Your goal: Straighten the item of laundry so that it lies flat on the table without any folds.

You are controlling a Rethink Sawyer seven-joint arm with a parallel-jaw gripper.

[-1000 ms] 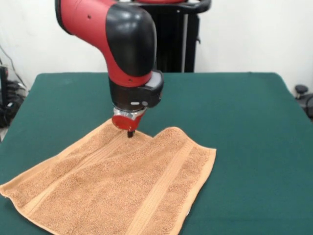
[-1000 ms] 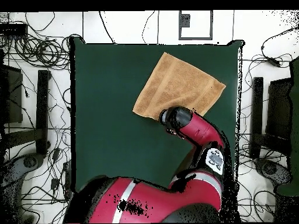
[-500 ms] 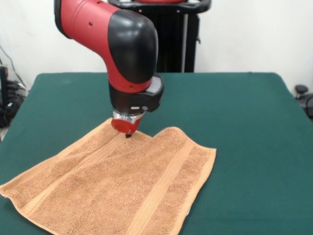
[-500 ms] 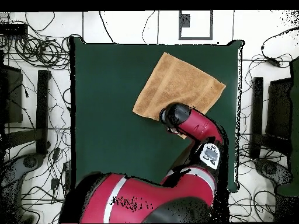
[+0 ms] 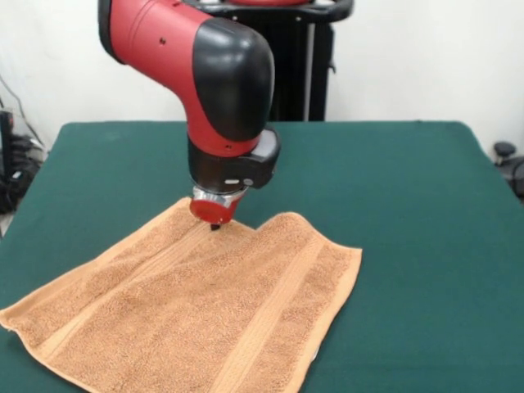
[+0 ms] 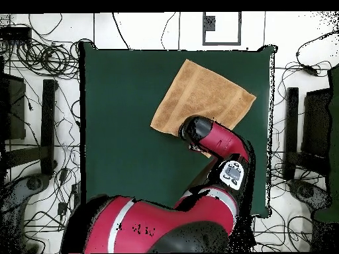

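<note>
The jaws (image 5: pixel 216 226) show only as a dark tip under the red wrist, down at the towel's (image 5: pixel 196 311) far edge, and whether they are spread or closed, or have any cloth between them, cannot be told from either view. In the overhead view the arm's (image 6: pixel 208 135) wrist covers that same spot completely.

The towel lies spread on the green tabletop (image 5: pixel 409 205), mostly flat, with a dip in its far edge right by the tip, where that stretch looks tucked or turned under.

Likely risks, as a judgement: if the tip has only a thin pinch of the pile, a pull could slip off and leave the tuck as it is. If it presses down while moving sideways, it could drag the whole cloth across the felt and bunch it instead of opening the fold. A lift with too much fabric caught would raise a new crease along the woven band (image 5: pixel 270 307).
</note>
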